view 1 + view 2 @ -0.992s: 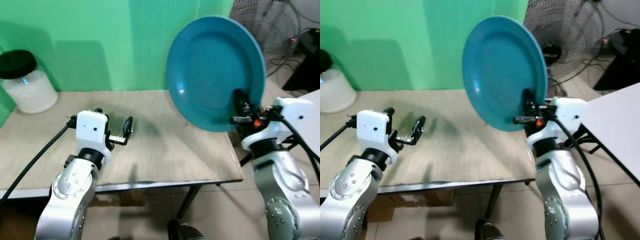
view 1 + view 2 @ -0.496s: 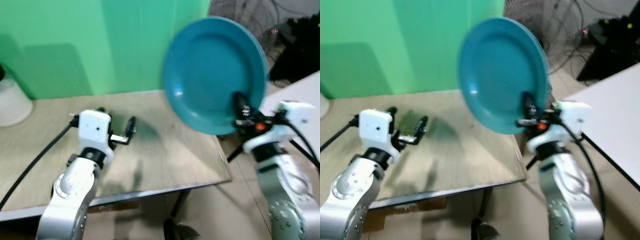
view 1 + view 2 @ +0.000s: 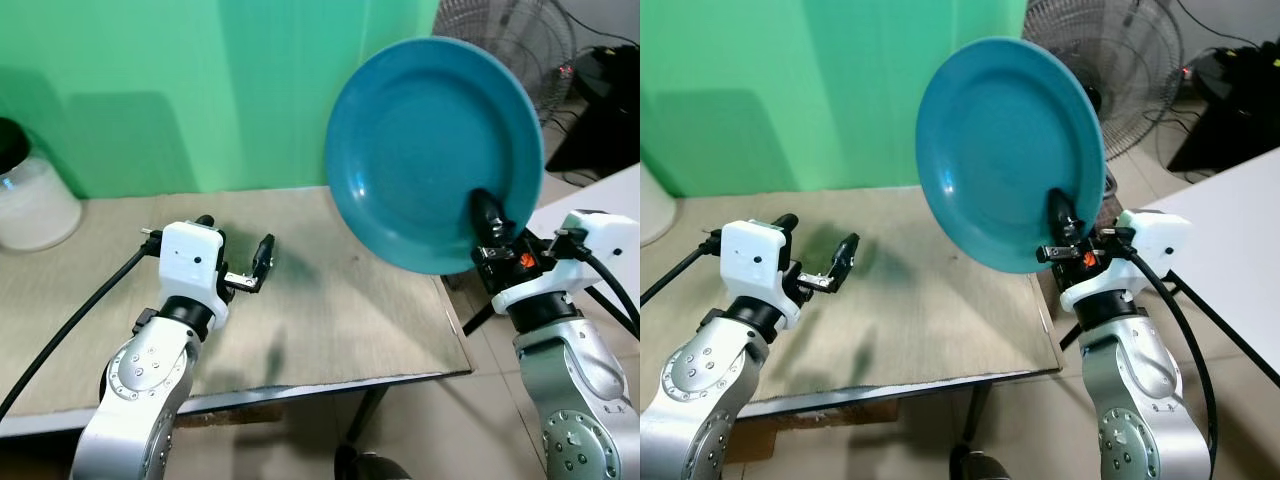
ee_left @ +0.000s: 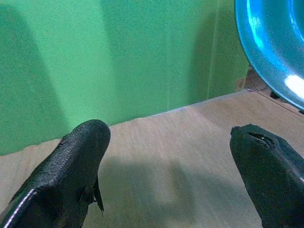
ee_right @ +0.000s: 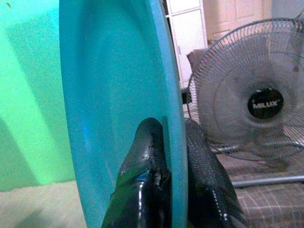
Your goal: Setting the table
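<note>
Our left arm reaches forward over the table's near edge, its left gripper low above the tabletop with the two black fingers spread wide apart, holding nothing; our right arm is raised beside the table's right edge, its right gripper pointing forward, fingers pinched together.

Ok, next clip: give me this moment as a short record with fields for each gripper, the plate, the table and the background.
right gripper: shut on the plate's lower rim, one finger on each face
plate: teal, held nearly upright in the air beyond the table's right edge, hollow side toward the camera
left gripper: open, holding nothing, low over the table
table: beige top, bare in front of the left gripper
jar: white, dark lid, at the table's far left
background: green wall; fan behind the plate
</note>
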You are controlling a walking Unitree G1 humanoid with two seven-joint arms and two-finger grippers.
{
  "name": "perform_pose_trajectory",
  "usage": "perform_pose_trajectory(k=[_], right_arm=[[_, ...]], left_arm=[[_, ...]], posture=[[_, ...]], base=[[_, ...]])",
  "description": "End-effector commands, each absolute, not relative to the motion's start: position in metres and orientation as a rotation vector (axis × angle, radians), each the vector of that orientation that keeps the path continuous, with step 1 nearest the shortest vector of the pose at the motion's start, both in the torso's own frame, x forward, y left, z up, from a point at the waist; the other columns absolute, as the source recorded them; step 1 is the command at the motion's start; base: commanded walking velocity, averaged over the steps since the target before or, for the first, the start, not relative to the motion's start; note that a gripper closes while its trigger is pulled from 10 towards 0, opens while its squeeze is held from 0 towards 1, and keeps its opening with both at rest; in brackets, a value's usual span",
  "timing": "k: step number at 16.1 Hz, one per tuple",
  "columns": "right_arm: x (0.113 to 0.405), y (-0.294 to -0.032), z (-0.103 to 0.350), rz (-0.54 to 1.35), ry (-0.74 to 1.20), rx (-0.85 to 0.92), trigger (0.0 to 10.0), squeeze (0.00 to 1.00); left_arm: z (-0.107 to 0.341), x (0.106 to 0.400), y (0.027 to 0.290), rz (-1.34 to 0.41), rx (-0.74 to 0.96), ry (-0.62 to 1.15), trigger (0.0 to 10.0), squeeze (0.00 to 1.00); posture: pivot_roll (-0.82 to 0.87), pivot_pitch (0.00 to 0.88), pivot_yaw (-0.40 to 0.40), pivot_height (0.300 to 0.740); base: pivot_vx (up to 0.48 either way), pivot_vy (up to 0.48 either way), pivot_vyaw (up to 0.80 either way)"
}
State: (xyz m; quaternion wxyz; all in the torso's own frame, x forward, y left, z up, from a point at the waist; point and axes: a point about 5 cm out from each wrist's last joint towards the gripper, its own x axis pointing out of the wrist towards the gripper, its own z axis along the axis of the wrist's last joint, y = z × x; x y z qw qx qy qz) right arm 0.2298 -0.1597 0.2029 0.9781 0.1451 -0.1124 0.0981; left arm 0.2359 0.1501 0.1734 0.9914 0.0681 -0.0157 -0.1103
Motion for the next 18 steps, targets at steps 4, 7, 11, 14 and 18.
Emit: perform_pose_trajectory(k=[4,7,11,14,18], right_arm=[[0.225,-0.159,0.210,0.182,-0.276,0.306,10.0,0.00],[0.225,-0.159,0.209,0.179,-0.273,0.301,10.0,0.00],[0.225,-0.157,0.208,0.179,-0.270,0.299,10.0,0.00],[0.226,-0.156,0.206,0.177,-0.260,0.297,10.0,0.00],[0.228,-0.156,0.199,0.161,-0.209,0.287,10.0,0.00]], left_arm=[[0.179,0.236,0.149,-0.234,0.147,-0.063,10.0,0.00],[0.178,0.236,0.148,-0.244,0.151,-0.060,10.0,0.00],[0.178,0.236,0.149,-0.239,0.135,-0.057,10.0,0.00],[0.178,0.237,0.150,-0.242,0.110,-0.049,10.0,0.00],[0.178,0.239,0.150,-0.240,0.163,-0.052,10.0,0.00]], posture=[[-0.01,0.050,0.001,0.740],[-0.01,0.053,0.004,0.740],[-0.01,0.054,0.002,0.740],[-0.01,0.052,0.005,0.740],[-0.01,0.051,0.008,0.740]], base=[[0.000,-0.218,-0.20],[0.000,-0.283,-0.80],[0.000,-0.061,-0.80],[0.000,0.160,0.00],[0.000,0.000,-0.32]])
